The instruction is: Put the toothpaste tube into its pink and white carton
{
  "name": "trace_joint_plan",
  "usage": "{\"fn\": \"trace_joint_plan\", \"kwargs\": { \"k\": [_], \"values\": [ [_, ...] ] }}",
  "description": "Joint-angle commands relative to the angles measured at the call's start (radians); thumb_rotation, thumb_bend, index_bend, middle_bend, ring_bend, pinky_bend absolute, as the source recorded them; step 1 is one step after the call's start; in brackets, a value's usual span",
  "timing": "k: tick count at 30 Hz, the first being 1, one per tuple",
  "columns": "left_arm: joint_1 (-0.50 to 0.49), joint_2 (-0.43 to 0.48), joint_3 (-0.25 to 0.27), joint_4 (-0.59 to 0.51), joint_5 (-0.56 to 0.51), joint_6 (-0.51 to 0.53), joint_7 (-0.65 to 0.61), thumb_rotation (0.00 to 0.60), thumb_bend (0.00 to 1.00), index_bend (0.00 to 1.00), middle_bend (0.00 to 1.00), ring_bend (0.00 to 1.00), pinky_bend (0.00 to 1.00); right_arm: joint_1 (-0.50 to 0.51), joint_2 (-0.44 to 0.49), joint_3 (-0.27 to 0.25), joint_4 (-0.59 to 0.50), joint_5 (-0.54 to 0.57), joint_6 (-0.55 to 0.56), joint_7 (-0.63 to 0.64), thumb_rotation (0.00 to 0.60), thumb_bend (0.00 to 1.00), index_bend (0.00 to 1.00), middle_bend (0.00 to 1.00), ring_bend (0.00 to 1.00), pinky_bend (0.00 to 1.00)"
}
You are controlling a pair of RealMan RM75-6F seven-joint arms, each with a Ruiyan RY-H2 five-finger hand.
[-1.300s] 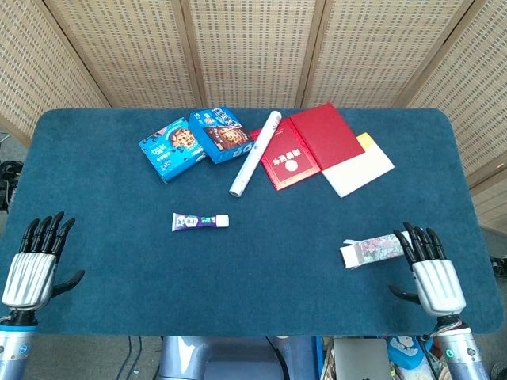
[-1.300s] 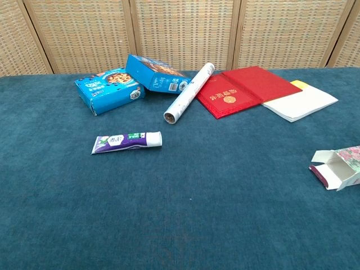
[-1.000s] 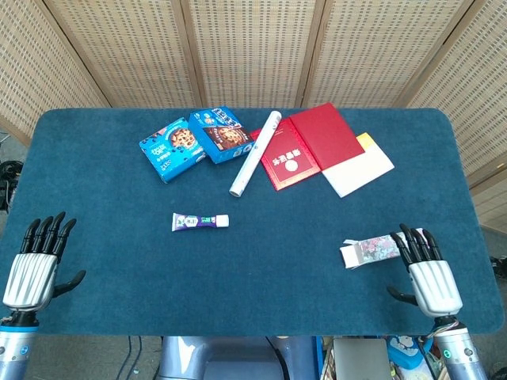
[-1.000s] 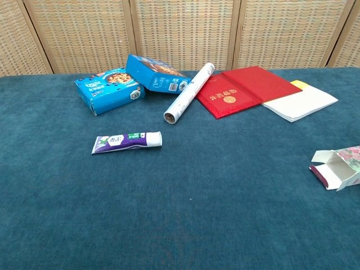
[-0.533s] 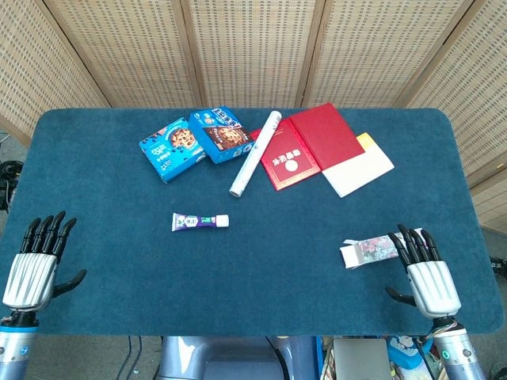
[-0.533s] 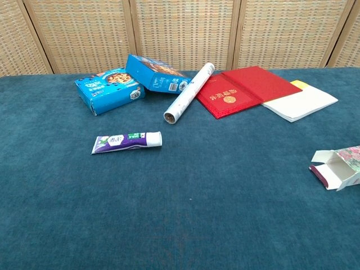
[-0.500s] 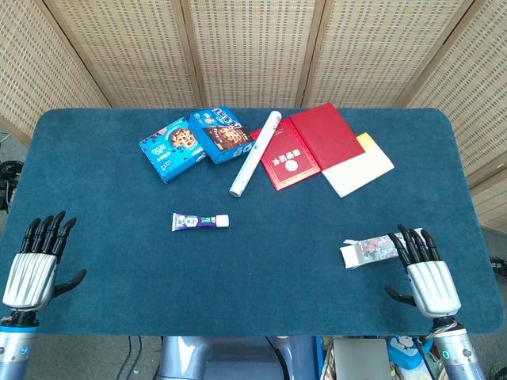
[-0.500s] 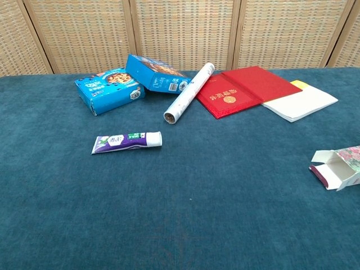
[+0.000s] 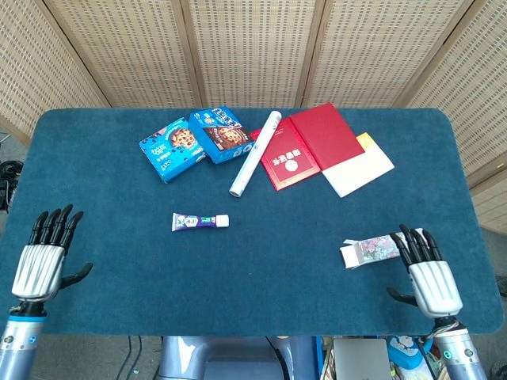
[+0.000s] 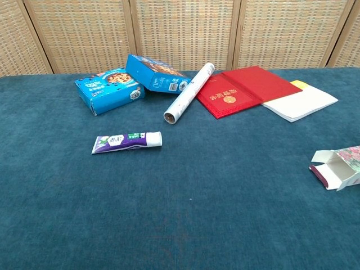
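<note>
Fingers on your left hand (image 9: 37, 265) and right hand (image 9: 430, 277) are spread, empty; carton (image 9: 371, 249) lies below right fingertips, toothpaste tube (image 9: 200, 222) lies well apart, beyond it cookie boxes (image 9: 194, 142) and roll (image 9: 254, 153).

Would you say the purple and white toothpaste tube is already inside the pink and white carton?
No, the toothpaste tube lies alone on the blue cloth, far from the open carton.

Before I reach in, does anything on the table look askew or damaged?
Nothing looks damaged. One blue cookie box sits tilted, leaning on the other blue box. The carton lies with its end flaps open, and the toothpaste tube lies flat with its cap on.
</note>
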Motion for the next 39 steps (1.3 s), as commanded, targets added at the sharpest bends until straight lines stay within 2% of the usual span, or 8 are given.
{"fn": "trace_joint_plan", "kwargs": {
  "k": [1,13,16,19,25,31,39],
  "values": [
    [-0.047,0.018,-0.032,-0.025,-0.039,-0.066,0.028,0.600,0.22,0.00,0.00,0.00,0.00,0.001,-0.001,-0.002,0.000,-0.002,-0.003,-0.003,0.600,0.12,0.00,0.00,0.00,0.00],
    [-0.231,0.024,-0.141,-0.060,-0.277,-0.336,0.131,0.600,0.23,0.10,0.01,0.00,0.04,0.004,-0.006,-0.004,0.002,0.000,-0.011,0.003,0.600,0.12,0.00,0.00,0.00,0.00],
    [-0.283,-0.011,-0.165,-0.043,-0.357,-0.378,0.193,0.600,0.23,0.14,0.05,0.01,0.09,0.003,-0.003,-0.001,0.003,0.004,-0.008,0.012,0.600,0.12,0.00,0.00,0.00,0.00],
    [-0.330,-0.048,-0.184,-0.027,-0.432,-0.407,0.242,0.600,0.23,0.18,0.10,0.06,0.14,0.003,0.000,0.001,0.004,0.007,-0.008,0.021,0.600,0.12,0.00,0.00,0.00,0.00],
    [-0.406,-0.121,-0.196,0.014,-0.541,-0.422,0.326,0.600,0.23,0.21,0.12,0.10,0.17,0.003,0.003,0.002,0.004,0.007,-0.007,0.032,0.600,0.12,0.00,0.00,0.00,0.00],
    [-0.484,-0.204,-0.197,0.074,-0.680,-0.432,0.419,0.600,0.23,0.29,0.17,0.15,0.22,0.003,0.008,0.004,0.003,0.008,-0.002,0.046,0.600,0.12,0.00,0.00,0.00,0.00],
    [-0.558,-0.278,-0.177,0.127,-0.759,-0.424,0.489,0.600,0.23,0.34,0.21,0.18,0.24,0.001,0.015,0.009,0.003,0.015,0.003,0.067,0.600,0.12,0.00,0.00,0.00,0.00]
  ]
}}
